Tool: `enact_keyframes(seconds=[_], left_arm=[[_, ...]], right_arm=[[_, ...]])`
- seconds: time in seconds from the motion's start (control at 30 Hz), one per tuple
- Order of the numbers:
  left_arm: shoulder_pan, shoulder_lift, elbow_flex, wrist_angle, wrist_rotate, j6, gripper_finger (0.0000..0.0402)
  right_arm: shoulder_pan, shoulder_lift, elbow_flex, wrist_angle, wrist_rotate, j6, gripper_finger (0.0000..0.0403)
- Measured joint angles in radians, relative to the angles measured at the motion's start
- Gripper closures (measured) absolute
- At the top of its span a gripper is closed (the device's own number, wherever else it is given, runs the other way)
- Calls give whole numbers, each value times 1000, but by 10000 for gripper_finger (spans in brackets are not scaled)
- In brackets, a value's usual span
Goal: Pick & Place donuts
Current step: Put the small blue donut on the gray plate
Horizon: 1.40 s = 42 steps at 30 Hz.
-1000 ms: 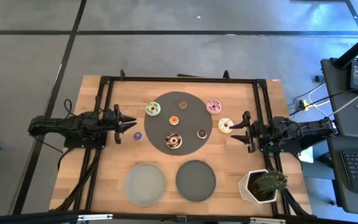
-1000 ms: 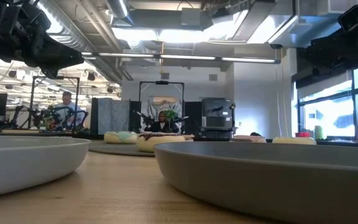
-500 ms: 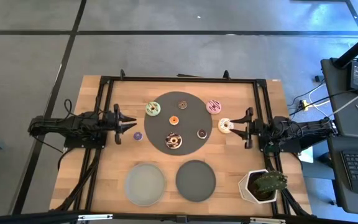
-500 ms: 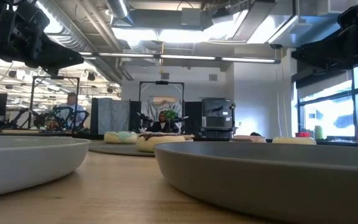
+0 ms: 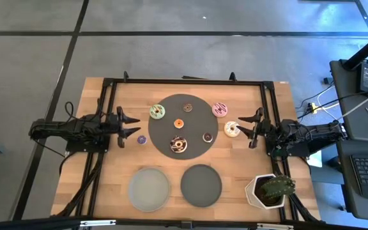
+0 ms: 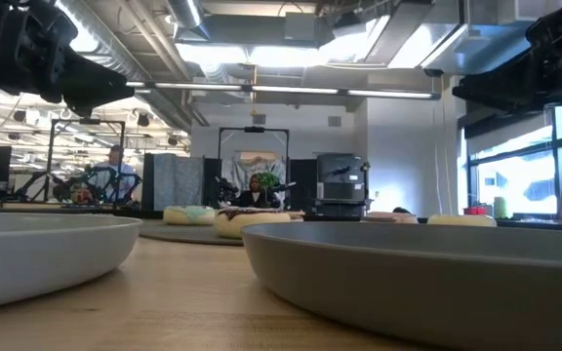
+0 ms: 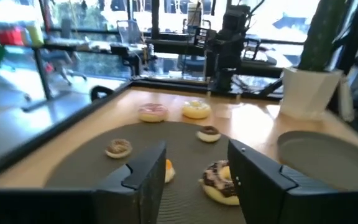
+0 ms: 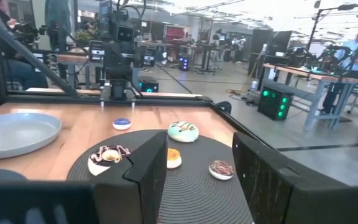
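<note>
Worktop: pale wooden slats, bounded by a black frame.

Large round dark ribbed mat, centre of the worktop. On it we count a mini orange donut, a small dark chocolate donut, a chocolate-iced sprinkled donut near its front edge, and a mini brown donut toward the right arm's side.

Off the mat we list a green-iced donut touching its rim on the left arm's side, a pink-iced donut just beside its rim on the right arm's side, a white-iced donut on bare wood, and a mini purple donut on bare wood.

Light grey round plate and dark grey round plate: side by side along the near edge.

White faceted pot with a green cactus: near corner on the right arm's side.

Left gripper: fingers spread apart, holding nothing, just beside the purple donut and pointing at the mat.

Right gripper: fingers likewise parted and unloaded, tips well above the table and clear of the white-iced donut.

Background: a person stands in the room beyond.
</note>
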Motion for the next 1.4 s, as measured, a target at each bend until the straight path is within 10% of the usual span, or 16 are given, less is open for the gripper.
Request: enact_keyframes(seconds=[0.57,0.9,1.4], left_arm=[[0,37,0,23,-1,-281,240],[-37,269,34,191,43,-162,257],[-148,820,424,-412,-31,-168,259]], right_arm=[[0,0,0,-1,0,56,220],[0,0,0,-1,0,51,220],[0,0,0,-1,-2,107,220]])
